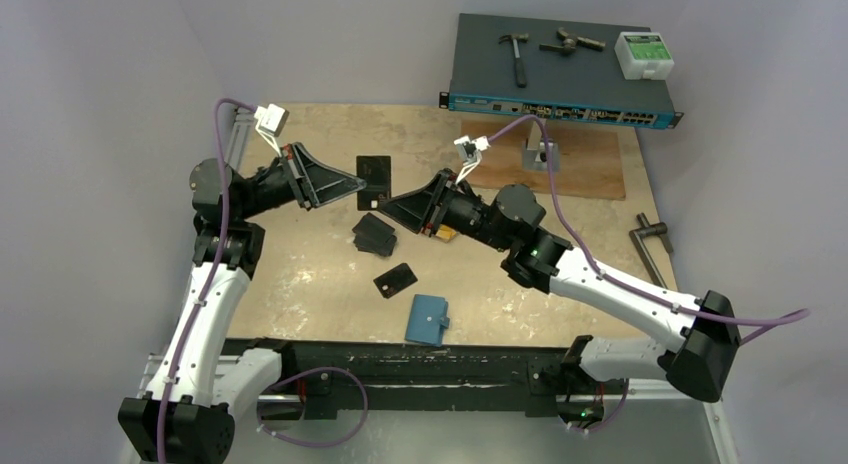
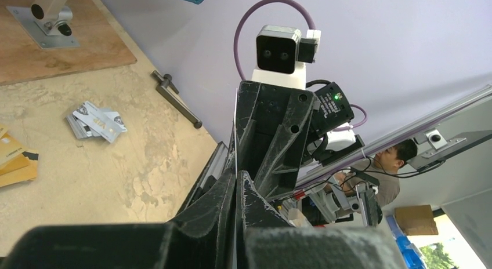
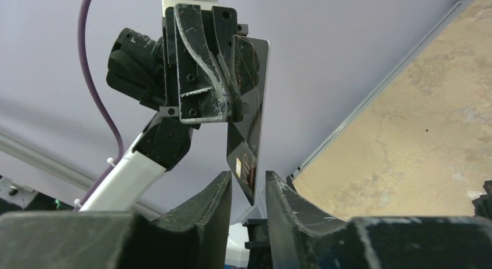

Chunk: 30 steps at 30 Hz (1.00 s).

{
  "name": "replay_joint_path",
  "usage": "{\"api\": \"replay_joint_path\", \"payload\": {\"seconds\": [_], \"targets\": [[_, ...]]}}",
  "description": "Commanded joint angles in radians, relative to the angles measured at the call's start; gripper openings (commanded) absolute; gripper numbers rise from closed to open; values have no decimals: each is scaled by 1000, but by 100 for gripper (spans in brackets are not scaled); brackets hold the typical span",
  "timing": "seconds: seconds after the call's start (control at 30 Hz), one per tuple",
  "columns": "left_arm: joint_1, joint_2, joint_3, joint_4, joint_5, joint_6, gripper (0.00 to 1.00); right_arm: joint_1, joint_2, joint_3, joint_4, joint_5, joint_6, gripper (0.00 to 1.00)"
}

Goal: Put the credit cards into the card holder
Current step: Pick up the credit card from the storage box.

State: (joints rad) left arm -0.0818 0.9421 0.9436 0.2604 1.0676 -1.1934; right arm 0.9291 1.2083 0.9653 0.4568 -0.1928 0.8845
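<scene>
Wallet (image 1: 427,319): lying shut near the table's front edge, well apart from both grippers.
Loose black card (image 1: 395,280): lying flat just beyond the wallet.
Black stack (image 1: 375,234): resting further back.
Held black card (image 3: 248,106): hanging on edge in mid-air.
Left gripper (image 1: 352,184): clamping the middle of that card's left long edge.
Right gripper (image 3: 248,182): fingers standing apart, the card's lower corner passing between them.
Handling: light, stiff and glossy, so likely slipping easily; pinching the flat faces near one short edge is looking safest.

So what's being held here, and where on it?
A black credit card, clamped at the middle of one long edge in the left gripper's jaws; the right gripper's jaws stand apart around its lower corner.
</scene>
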Motion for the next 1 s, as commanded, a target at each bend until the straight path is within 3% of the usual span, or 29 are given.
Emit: {"api": "replay_joint_path", "payload": {"seconds": [0.0, 0.1, 0.2, 0.4, 0.7, 0.97], "targets": [[-9, -24, 7, 5, 19, 3, 0, -2, -2, 117, -60, -26, -61, 34], [-9, -29, 7, -3, 27, 7, 0, -14, 2, 143, -70, -34, -70, 41], [-9, -32, 11, -25, 30, 25, 0, -23, -5, 149, -68, -33, -70, 41], [-9, -34, 10, -31, 34, 24, 0, -34, -8, 139, -41, -42, -59, 31], [-9, -33, 8, -43, 31, 36, 0, -33, 63, 146, 40, -92, -3, 2], [-9, -30, 13, -88, 34, 79, 0, -33, 79, 131, 92, -123, 31, 1]]}}
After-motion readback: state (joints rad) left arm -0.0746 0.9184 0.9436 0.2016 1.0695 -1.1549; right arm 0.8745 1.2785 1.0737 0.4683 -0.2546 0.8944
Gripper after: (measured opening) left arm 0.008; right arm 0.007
